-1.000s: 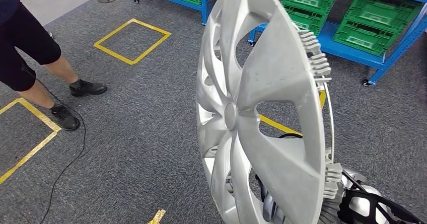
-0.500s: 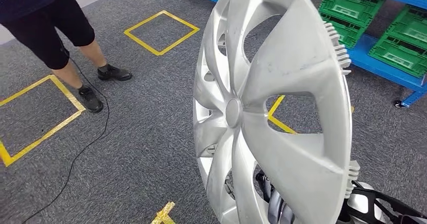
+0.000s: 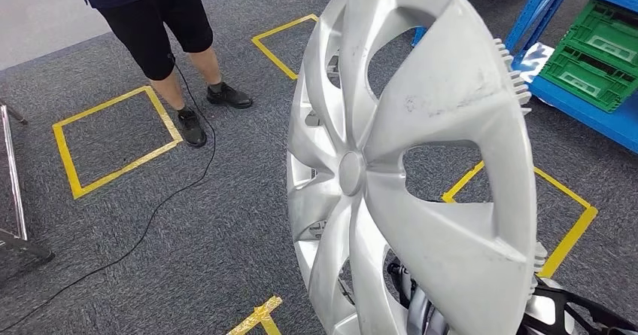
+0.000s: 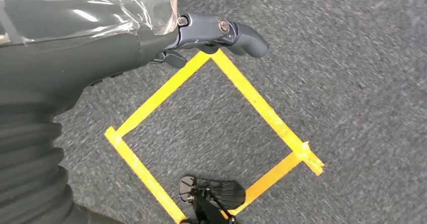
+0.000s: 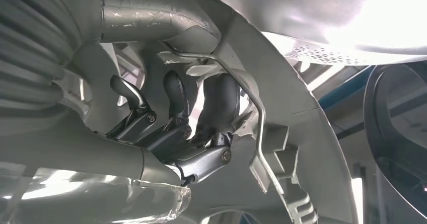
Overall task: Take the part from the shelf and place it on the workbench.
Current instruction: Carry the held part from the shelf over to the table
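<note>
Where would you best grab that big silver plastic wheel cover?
Probably at the rim of the silver plastic wheel cover, from its hollow back. The openings between spokes let fingers hook through; the right hand's dark fingers grip the cover's back now.

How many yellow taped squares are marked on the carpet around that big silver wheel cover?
4: one left of the person's shoes, one further back, one partly in view at the bottom edge, and one right of the wheel cover, which may hide more.

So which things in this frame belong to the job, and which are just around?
Job:
- silver wheel cover, held upright
- right hand, gripping its back
- left hand, holding nothing

Around:
- green crates on blue shelving
- yellow floor tape
- person
- black cable
</note>
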Motion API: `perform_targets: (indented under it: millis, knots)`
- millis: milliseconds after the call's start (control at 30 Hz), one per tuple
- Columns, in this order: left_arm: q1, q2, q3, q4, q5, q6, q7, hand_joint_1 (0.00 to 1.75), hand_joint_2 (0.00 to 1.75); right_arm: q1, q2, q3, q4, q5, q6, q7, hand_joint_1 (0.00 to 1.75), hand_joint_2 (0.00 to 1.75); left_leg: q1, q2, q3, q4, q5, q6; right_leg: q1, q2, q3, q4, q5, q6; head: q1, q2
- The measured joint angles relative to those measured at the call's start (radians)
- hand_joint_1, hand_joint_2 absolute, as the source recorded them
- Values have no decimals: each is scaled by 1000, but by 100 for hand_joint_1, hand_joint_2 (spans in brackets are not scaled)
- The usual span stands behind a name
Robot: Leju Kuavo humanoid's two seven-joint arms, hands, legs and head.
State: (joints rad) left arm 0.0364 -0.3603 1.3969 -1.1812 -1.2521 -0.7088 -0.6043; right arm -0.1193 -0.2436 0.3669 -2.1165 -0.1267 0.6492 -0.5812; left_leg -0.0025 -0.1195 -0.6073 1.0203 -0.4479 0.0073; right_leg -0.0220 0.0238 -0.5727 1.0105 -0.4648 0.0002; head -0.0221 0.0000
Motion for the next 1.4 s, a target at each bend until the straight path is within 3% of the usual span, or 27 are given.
perform_targets:
  millis: [33,100,167,200,233,267,333,400,467,533,600,667,700,733,800,833,900,967,1000,1067,1100,1133,1200,1233,1267,1333,1400]
  knots:
    - [1,0,0,-1,0,0,0,0,175,0,1,0,0,-2,1,-1,161,175,1,30,-16,33,-19,-6,-1,-11,2,-2,0,-6,-3,0]
    - [-1,0,-1,-2,0,-1,0,0,175,2,4,1,0,-6,4,-2,161,175,4,95,-75,155,-81,-17,1,-33,5,-2,-4,-14,-8,0]
    - [-1,0,-2,-2,0,-3,0,0,175,3,7,1,0,-8,7,-2,161,175,12,112,-134,269,-123,-24,3,-56,6,-2,-7,-17,-8,0]
    - [0,-1,-2,-1,0,-3,0,0,175,3,9,1,0,-8,9,-2,161,175,15,115,-141,280,-118,-25,3,-68,6,-2,-8,-17,-8,0]
    - [1,-1,-2,-1,0,-4,0,0,175,3,10,2,0,-9,12,-2,161,175,16,119,-127,251,-97,-25,4,-80,8,-2,-10,-16,-8,0]
    - [2,-1,-2,-2,1,-6,0,0,175,3,12,2,0,-11,14,-1,161,175,16,131,-93,187,-65,-23,4,-91,11,-2,-12,-14,-8,0]
    - [1,0,-3,-5,3,-10,1,0,175,3,16,1,0,-16,17,1,161,175,9,177,-18,49,-16,-15,9,-112,18,-2,-19,-6,-8,0]
    - [0,0,-4,-7,5,-15,2,0,175,3,19,1,0,-21,19,3,161,175,-1,198,8,-5,-7,-6,14,-132,22,-1,-25,3,-7,0]
    - [3,1,-4,-10,7,-19,6,0,175,3,23,0,-1,-26,20,5,161,175,-2,171,7,-11,-3,4,13,-149,23,-3,-30,13,-7,0]
    - [6,0,-3,-14,11,-20,11,0,175,5,24,-2,-2,-33,20,7,161,175,3,145,18,-23,5,16,10,-118,14,24,-48,17,-4,0]
    - [6,0,-5,-17,15,-21,15,0,175,10,24,-5,-3,-37,20,8,161,175,5,119,25,-28,9,25,7,-59,-35,129,-95,10,2,0]
    - [4,0,-9,-17,16,-21,18,0,175,15,24,-8,-3,-38,20,9,161,175,4,87,26,-28,9,28,7,-32,-107,260,-137,7,5,0]
    - [4,0,-10,-17,16,-21,19,0,175,18,24,-8,-3,-38,20,9,161,175,3,70,27,-28,8,28,7,-29,-127,288,-139,10,5,0]
    - [4,0,-11,-17,16,-21,19,0,175,19,24,-8,-3,-38,20,10,161,175,3,54,28,-27,8,28,7,-27,-129,277,-126,16,5,0]
    - [5,-1,-12,-17,17,-21,19,0,175,19,23,-10,-3,-38,20,12,161,175,4,21,29,-23,5,24,4,-10,-80,150,-63,31,5,0]
    - [5,-1,-13,-17,17,-21,19,0,175,19,23,-10,-3,-38,20,13,161,175,3,7,27,-18,2,19,4,7,-51,85,-34,32,5,0]
    - [9,-1,-14,-18,21,-20,20,0,175,18,24,-11,-4,-40,20,16,161,175,1,-14,21,-10,-3,10,5,29,-18,15,-3,20,4,0]
    - [17,-1,-15,-18,29,-20,23,0,175,17,26,-11,-5,-43,20,22,161,175,3,-28,16,-9,-5,1,7,16,-15,14,-1,2,4,0]
    - [22,-1,-15,-18,34,-19,25,0,175,17,27,-10,-5,-44,20,25,161,175,3,-17,12,-3,-9,-3,7,7,-12,12,0,-4,4,0]
    - [25,-2,-17,-20,42,-17,30,0,175,17,30,-10,-5,-47,20,31,161,175,2,39,-14,51,-40,-13,5,-13,-5,8,-2,-17,-1,0]
    - [25,-2,-19,-20,46,-16,33,0,175,17,31,-10,-5,-49,20,33,161,175,2,75,-42,107,-67,-18,8,-24,-2,8,-5,-22,-4,0]
    - [25,-1,-21,-20,49,-16,35,0,175,17,32,-10,-5,-50,20,34,161,175,5,96,-77,176,-97,-21,11,-36,0,8,-8,-27,-6,0]
    - [25,-2,-23,-20,53,-15,40,0,175,18,32,-9,-5,-52,20,35,161,175,11,111,-133,276,-126,-25,15,-61,1,8,-11,-31,-6,0]
    - [26,-3,-23,-20,55,-15,42,0,175,18,33,-9,-5,-53,20,36,161,175,13,115,-137,275,-115,-25,17,-73,3,8,-13,-32,-6,0]
    - [27,-3,-23,-20,57,-15,45,0,175,18,33,-8,-5,-54,20,36,161,175,13,120,-118,235,-88,-23,19,-85,5,8,-16,-32,-6,0]
    - [27,-2,-25,-23,62,-17,51,0,175,18,33,-7,-5,-57,20,36,161,175,5,164,-45,99,-31,-12,24,-105,12,8,-21,-28,-6,0]
    - [27,-1,-28,-26,68,-19,56,0,175,18,32,-7,-5,-60,20,36,161,175,-7,202,-1,15,-9,0,29,-124,17,8,-28,-21,-5,0]
